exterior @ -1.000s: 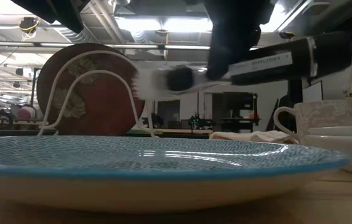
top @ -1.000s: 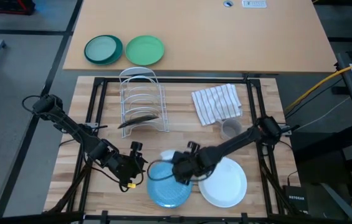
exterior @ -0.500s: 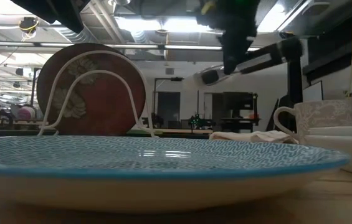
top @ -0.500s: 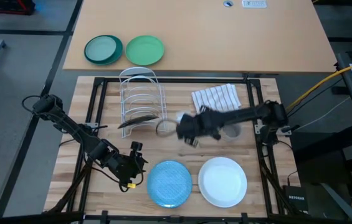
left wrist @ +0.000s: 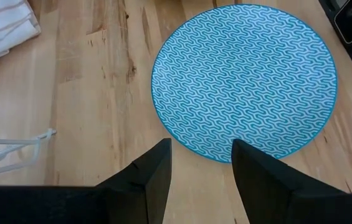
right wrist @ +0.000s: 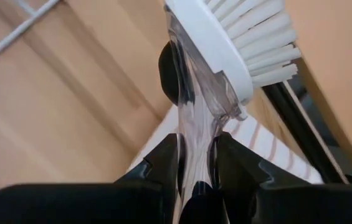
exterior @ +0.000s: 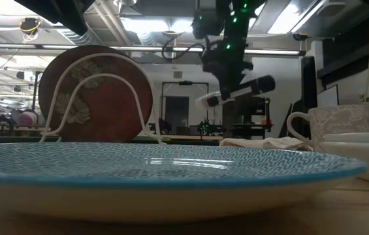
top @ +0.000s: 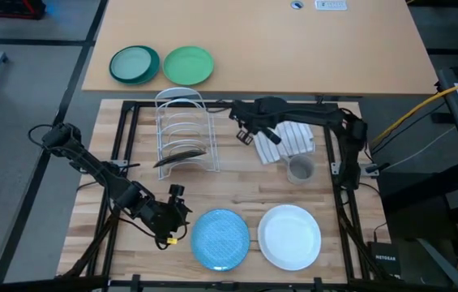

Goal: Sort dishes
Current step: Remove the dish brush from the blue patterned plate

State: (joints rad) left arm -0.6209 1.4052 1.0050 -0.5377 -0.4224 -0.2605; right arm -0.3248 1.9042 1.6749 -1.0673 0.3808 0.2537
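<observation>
red plate (top: 181,154) in wire rack (top: 185,130), right pincer (right wrist: 195,163) gripping brush (right wrist: 228,46)

Low view dim, backlit by ceiling lights (exterior: 151,25).

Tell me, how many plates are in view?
At least 6: red plate in the rack; blue plate and white plate at the near edge; three green plates on the far table.

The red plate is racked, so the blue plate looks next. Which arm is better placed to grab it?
Left. The left gripper is open and empty just beside the blue plate, while the right gripper is far off by the striped towel, shut on a dish brush.
</observation>
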